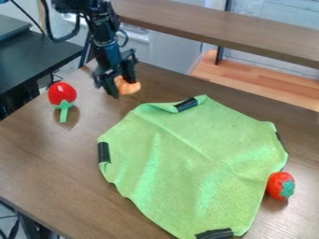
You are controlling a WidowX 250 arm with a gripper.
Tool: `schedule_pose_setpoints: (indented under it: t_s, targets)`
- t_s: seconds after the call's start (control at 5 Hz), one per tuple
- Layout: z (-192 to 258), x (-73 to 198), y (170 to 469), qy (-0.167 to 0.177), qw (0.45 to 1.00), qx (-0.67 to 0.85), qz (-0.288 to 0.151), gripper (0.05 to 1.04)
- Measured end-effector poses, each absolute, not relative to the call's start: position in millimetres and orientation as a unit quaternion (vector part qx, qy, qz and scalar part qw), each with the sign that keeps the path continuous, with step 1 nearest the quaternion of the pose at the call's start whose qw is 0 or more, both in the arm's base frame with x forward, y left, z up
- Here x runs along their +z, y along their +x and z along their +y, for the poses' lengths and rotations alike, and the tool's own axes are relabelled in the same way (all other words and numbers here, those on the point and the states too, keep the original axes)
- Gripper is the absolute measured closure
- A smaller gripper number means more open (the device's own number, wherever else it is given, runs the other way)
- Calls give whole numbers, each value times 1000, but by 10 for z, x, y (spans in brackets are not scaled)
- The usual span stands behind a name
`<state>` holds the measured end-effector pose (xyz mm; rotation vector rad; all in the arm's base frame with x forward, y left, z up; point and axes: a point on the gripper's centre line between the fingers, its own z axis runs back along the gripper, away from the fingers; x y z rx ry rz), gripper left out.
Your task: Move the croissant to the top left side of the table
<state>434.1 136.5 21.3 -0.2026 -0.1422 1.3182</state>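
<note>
Gripper [118, 87] at the top left of the table [46, 154], move seemingly nearly done.
Green cloth [187, 163] below it to the right, croissant [129, 87] up against it; whether grasped, cannot tell. Remaining: any release, then backing away.
</note>
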Motion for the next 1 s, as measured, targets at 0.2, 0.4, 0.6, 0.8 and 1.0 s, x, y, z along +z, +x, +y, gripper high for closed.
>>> schedule_pose_setpoints:
  t_s: [0.2, 0.4, 0.6, 0.8, 1.0]
  targets:
    - [1446, 189, 4485, -91, 778, 617, -75, 440]
    - [1548, 109, 4527, -87, 772, 625, -79, 371]
    - [1577, 97, 4512, -85, 768, 630, -77, 111]
    - [1563, 92, 4501, -87, 769, 629, -72, 82]
    - [1512, 96, 4463, -94, 771, 627, -62, 82]
